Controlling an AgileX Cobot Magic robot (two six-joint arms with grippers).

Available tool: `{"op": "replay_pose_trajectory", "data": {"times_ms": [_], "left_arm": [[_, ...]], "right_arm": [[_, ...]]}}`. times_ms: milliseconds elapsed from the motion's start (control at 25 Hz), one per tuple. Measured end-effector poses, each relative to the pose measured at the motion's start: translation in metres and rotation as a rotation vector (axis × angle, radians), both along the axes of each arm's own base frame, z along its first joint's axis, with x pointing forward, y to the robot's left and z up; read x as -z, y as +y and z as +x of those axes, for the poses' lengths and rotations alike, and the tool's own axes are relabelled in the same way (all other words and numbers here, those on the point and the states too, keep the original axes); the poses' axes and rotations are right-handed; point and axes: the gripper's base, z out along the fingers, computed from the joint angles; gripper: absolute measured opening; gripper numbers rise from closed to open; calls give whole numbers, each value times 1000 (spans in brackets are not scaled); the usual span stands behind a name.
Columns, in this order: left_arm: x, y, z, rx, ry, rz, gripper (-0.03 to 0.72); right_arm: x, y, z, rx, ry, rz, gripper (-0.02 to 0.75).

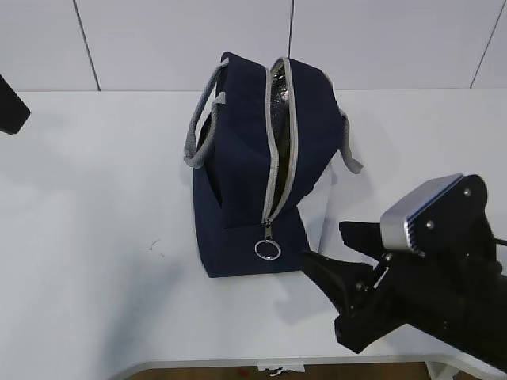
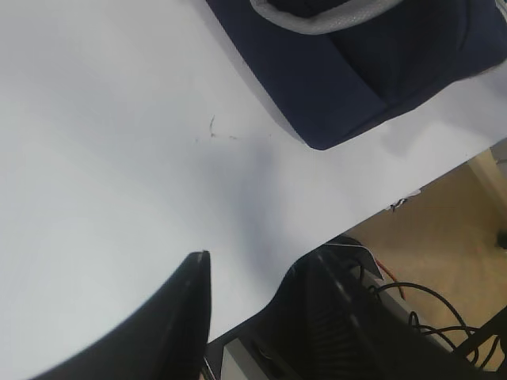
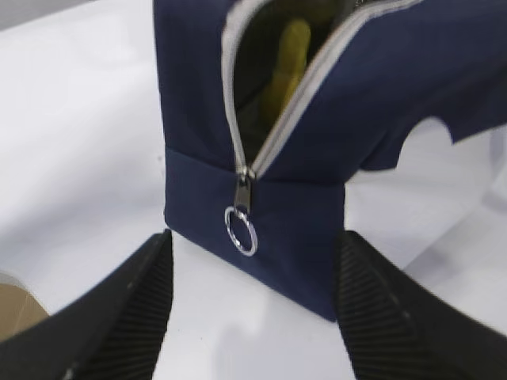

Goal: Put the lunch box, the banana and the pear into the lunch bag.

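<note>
Navy lunch bag (image 1: 238,198) centre frame, zipper parted, banana (image 3: 287,59) inside, right gripper (image 1: 333,257) lower right, jaws spread, empty, left gripper (image 2: 249,297) released, empty

text: none readable | lunch bag (image 1: 238,182): plain navy fabric, no label or brand legible on the faces shown | ring zipper pull (image 3: 240,230) at the bag's lower front: no marking legible | table (image 1: 95,237) around the bag: no print or signs

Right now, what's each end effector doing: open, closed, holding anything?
Left end effector: open, holding nothing.
Right end effector: open, empty, facing the lunch bag.
</note>
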Motion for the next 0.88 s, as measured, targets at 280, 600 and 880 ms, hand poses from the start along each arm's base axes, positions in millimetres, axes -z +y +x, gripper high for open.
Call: {"op": "replay_pose_trajectory", "data": {"times_ms": [280,600,880], "left_arm": [[0,0,0,0,0,0,308],[0,0,0,0,0,0,308],[0,0,0,-2,1,-1,307]], "right_arm": [[33,12,11,-37,-5,-7,489],[61,26,25,-65,10,0,489],[70,37,41,-50,12,5,489]]}}
